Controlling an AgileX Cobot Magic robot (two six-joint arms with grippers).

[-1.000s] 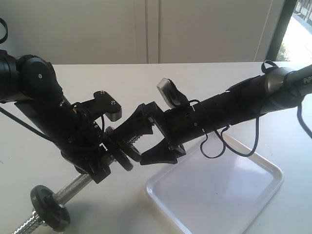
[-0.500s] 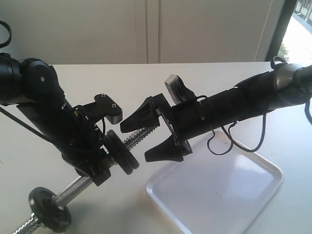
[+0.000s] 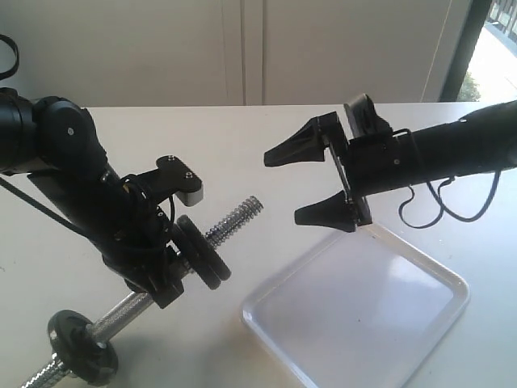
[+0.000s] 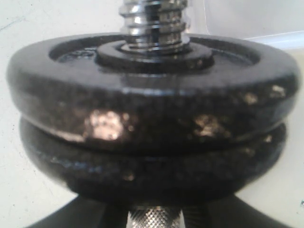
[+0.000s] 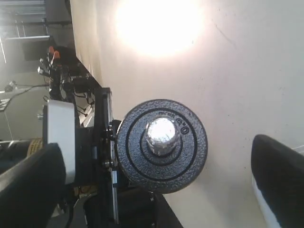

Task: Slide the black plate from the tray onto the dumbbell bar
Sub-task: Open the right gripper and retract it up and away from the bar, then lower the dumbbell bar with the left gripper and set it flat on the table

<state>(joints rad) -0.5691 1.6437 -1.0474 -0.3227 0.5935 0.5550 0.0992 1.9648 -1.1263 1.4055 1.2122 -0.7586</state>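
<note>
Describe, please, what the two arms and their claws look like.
Both arms are matt black. The left arm has a thick rounded joint housing and a silver-grey block at the wrist. The right arm is a slim tube with thin black cables looping beneath; the right claw has two black wedge-shaped fingers.

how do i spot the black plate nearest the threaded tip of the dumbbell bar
Over the white table, the left arm holds the chrome dumbbell bar tilted up. Two black discs sit pressed together just below its bare threaded tip. The black plate is the one facing the tip; its twin lies behind it, and a third disc sits alone at the bar's low end.
</note>
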